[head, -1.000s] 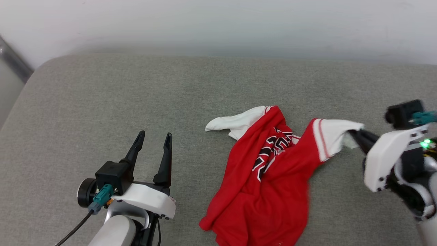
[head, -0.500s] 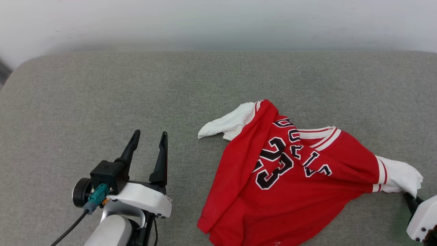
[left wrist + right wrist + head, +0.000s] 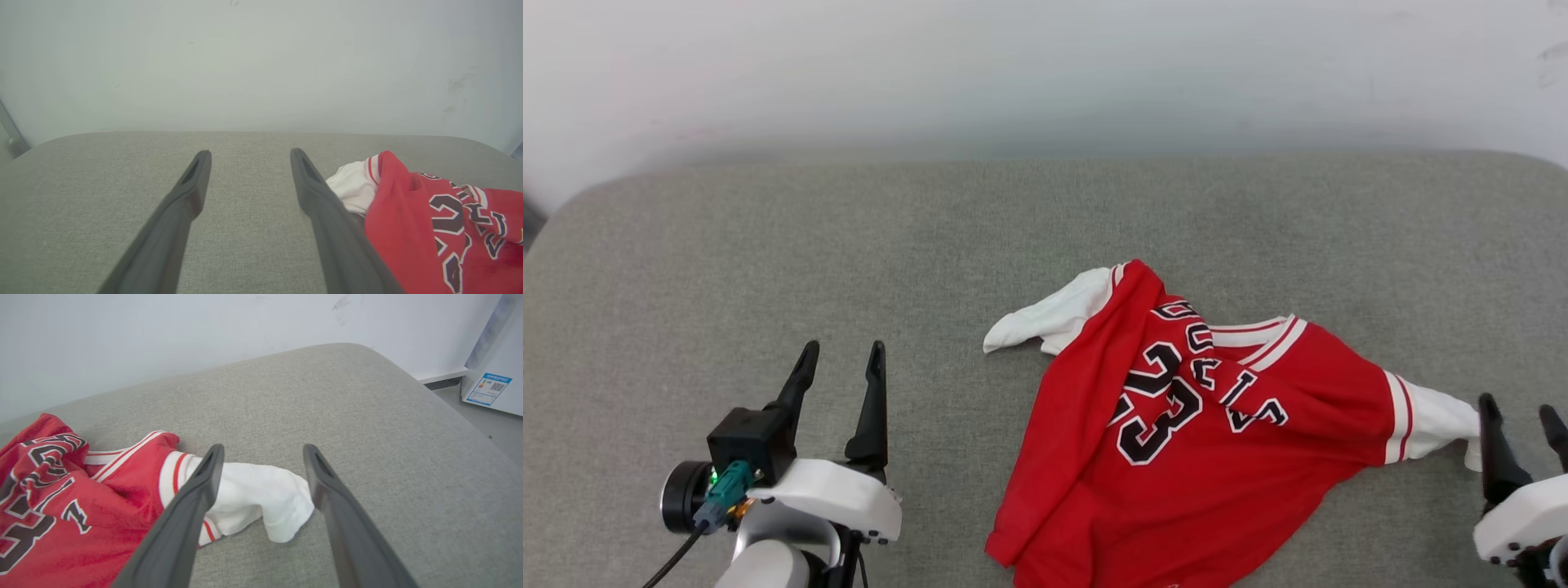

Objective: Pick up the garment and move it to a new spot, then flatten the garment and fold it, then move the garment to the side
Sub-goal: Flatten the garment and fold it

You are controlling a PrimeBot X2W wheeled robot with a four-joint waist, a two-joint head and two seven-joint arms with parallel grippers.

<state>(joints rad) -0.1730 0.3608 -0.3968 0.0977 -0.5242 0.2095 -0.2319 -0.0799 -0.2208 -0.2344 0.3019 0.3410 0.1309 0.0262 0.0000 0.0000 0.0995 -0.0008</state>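
Right gripper (image 3: 1519, 404): has let go of white sleeve (image 3: 1433, 420), fingers apart beside it, 4 o'clock.
Garment (image 3: 1217, 457): lies rumpled on grey cushion (image 3: 849, 245), 5 o'clock.
Left gripper (image 3: 843, 347): spread, empty, 8 o'clock.

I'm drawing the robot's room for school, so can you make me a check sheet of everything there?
Surface: grey fabric cushion.
Job's things: garment lies crumpled, not folded.
Clutter: nothing seen.
Pincers: left pincer open, apart from the garment; right pincer open by one white sleeve, gripping nothing.
Cables: black cable at the left wrist.
Surroundings: pale wall behind; white box with a label past the cushion's corner.
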